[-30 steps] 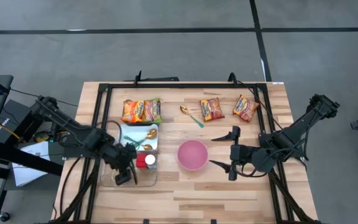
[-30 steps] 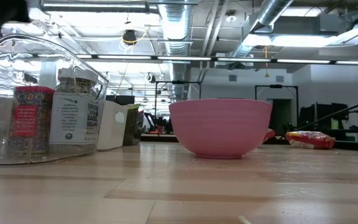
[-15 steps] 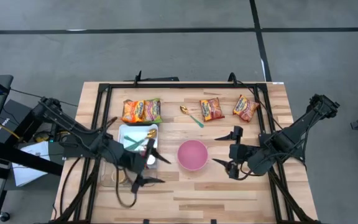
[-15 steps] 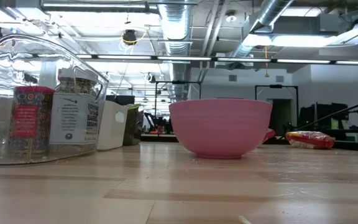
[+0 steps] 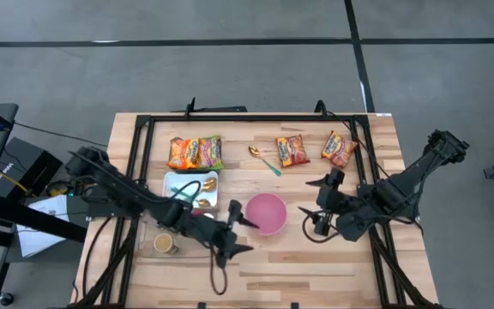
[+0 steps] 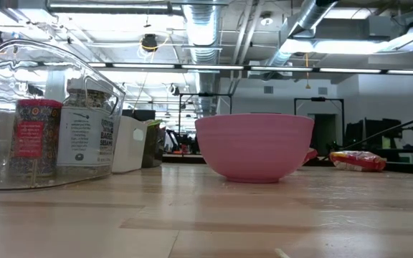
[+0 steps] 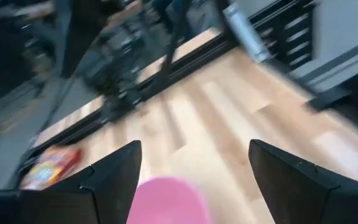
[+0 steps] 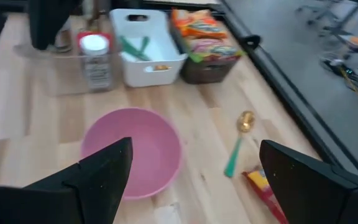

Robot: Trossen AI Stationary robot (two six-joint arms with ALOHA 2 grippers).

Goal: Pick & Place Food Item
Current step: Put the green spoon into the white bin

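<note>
The left gripper (image 5: 238,235) hangs just beside the pink bowl (image 5: 266,213), on the side toward the clear bin, its two dark fingers spread wide with nothing between them. Its arm reaches high and long across the table from the left edge, passing over the clear plastic bin (image 5: 163,245). The right gripper (image 5: 322,203) sits on the bowl's other side, near but apart, fingers likewise fully spread and empty; its arm folds in from the table's right edge.

Bare planks lie open along the near edge of the wooden table (image 5: 316,266), and between the bowl and the packets. A black metal frame runs around the tabletop.

The bowl is round, smooth and matte pink, standing upright and empty in the right wrist view. Behind the left arm sits a white rectangular tray (image 5: 187,187) holding utensils; the transparent bin beside it has glossy, rippled walls and holds spice jars (image 6: 84,136). A gold-bowled spoon with a green handle (image 5: 264,159) lies flat on the wood. The food items, crinkled noodle packets, lie toward the far edge: a pair (image 5: 195,153) in a dark holder, and two single ones (image 5: 292,150) and (image 5: 339,148) lying flat, well apart from both grippers.
</note>
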